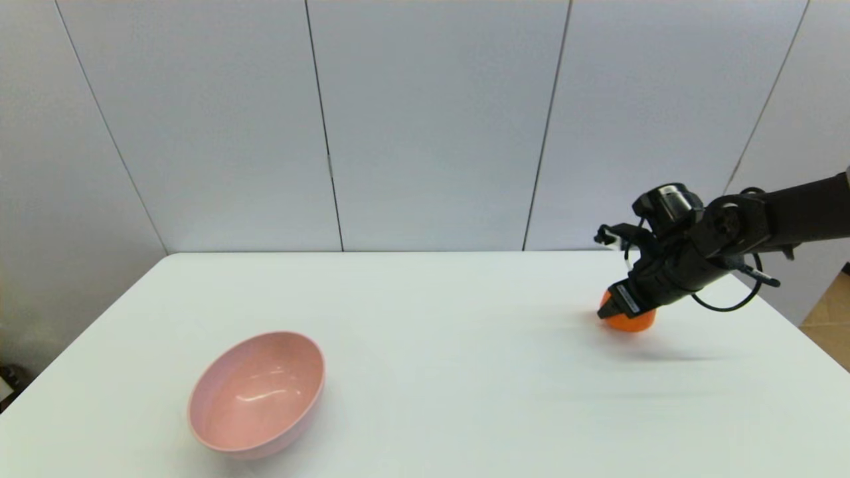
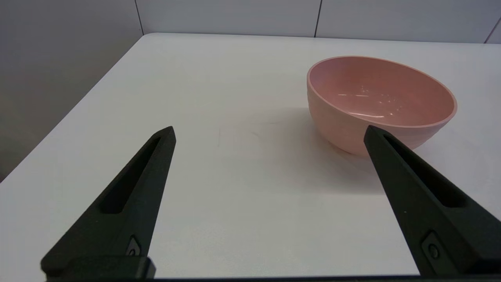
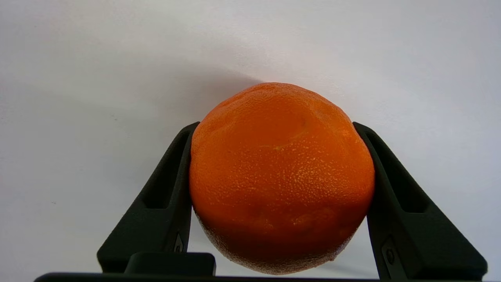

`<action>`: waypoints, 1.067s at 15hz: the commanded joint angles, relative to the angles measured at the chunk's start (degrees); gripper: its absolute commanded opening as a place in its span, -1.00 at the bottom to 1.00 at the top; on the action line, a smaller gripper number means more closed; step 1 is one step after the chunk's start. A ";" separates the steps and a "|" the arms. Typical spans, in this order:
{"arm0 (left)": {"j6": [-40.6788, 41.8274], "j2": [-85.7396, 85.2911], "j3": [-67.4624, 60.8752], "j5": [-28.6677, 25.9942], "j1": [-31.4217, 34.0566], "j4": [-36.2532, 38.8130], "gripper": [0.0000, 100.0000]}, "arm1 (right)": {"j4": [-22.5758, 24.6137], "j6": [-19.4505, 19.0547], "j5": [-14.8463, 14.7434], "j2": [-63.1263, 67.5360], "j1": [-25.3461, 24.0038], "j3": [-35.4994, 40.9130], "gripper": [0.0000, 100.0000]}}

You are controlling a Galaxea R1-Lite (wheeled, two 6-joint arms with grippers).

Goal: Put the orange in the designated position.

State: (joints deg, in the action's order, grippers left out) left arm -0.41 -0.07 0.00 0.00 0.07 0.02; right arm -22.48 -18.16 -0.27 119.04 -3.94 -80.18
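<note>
Gripping the orange (image 3: 280,176) across its widest part, the right gripper (image 1: 621,309) reaches in from the right over the far right part of the white table (image 1: 425,345), its two black fingers (image 3: 164,196) pressed against opposite flanks of the fruit. Seen from the head camera, the orange sits low at the gripper's tip, at or just above the tabletop; whether it is touching the surface cannot be told. A pale pink bowl (image 1: 257,395), empty and upright, stands well apart at the near left, the only receptacle in sight and the likely destination.

At the near left, the left gripper (image 2: 270,135) hangs parked above the table, fingers spread wide and holding nothing, with the pink bowl just beyond one fingertip.

Judging by its pebbled, slightly lumpy rind, the fruit should be firm with a little give, moderately heavy for its size, and unlikely to bruise under a modest squeeze. Its roundness is the hazard: a hold above or below the equator could let it squirt out, and once set down it may roll. The present hold, on the two sides at the broadest girth, looks like the sound place to take it.
</note>
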 commanded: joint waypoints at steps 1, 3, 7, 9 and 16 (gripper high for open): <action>-0.02 -0.01 0.00 0.00 0.01 0.06 1.00 | -0.11 -0.38 -0.26 -4.08 -1.95 -2.00 -1.00; -0.02 -0.01 0.00 0.00 0.01 -0.02 1.00 | -0.11 -0.47 -0.26 -5.22 -4.41 -3.67 -1.00; -0.02 -0.01 0.00 0.00 0.01 0.06 1.00 | -0.02 -0.73 -0.17 -3.99 -9.95 -9.38 -1.00; -0.02 0.07 0.00 0.00 0.01 0.06 1.00 | 0.24 -0.64 -0.26 -2.15 -13.29 -12.46 -1.00; -0.02 0.07 0.00 0.00 0.01 -0.02 1.00 | -0.11 -0.56 -0.35 5.94 -22.87 -23.97 -1.00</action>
State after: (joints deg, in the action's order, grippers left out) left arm -0.44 -0.07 0.00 0.00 0.07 0.02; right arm -22.37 -18.65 -0.57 121.49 -24.47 -101.10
